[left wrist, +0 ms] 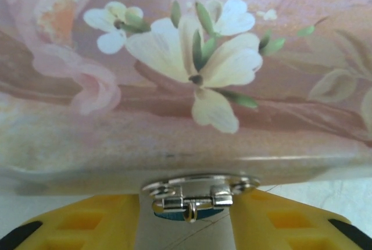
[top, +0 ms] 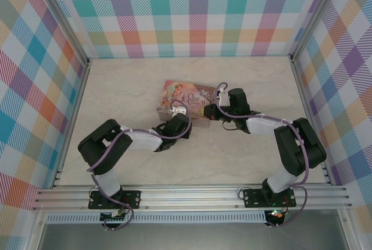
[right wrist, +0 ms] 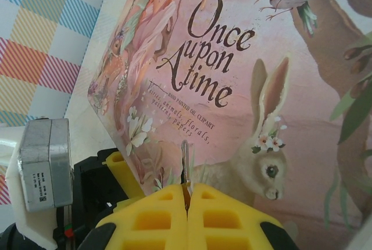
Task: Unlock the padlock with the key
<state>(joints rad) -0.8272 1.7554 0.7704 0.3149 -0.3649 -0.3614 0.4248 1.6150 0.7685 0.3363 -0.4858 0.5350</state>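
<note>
In the left wrist view a sliver of the blue padlock hangs under the silver hasp on the front of the pink tin. My left gripper is open, and its yellow fingers stand on either side of the hasp and padlock with small gaps. My right gripper is shut on the key, whose thin blade sticks up in front of the tin's lid. From above, the left gripper is at the tin's near edge and the right gripper at its right end.
The pink tin lies mid-table on the pale marbled surface. Checked walls close in the back and both sides. The left arm's black wrist and grey camera block sit close to the right gripper's left.
</note>
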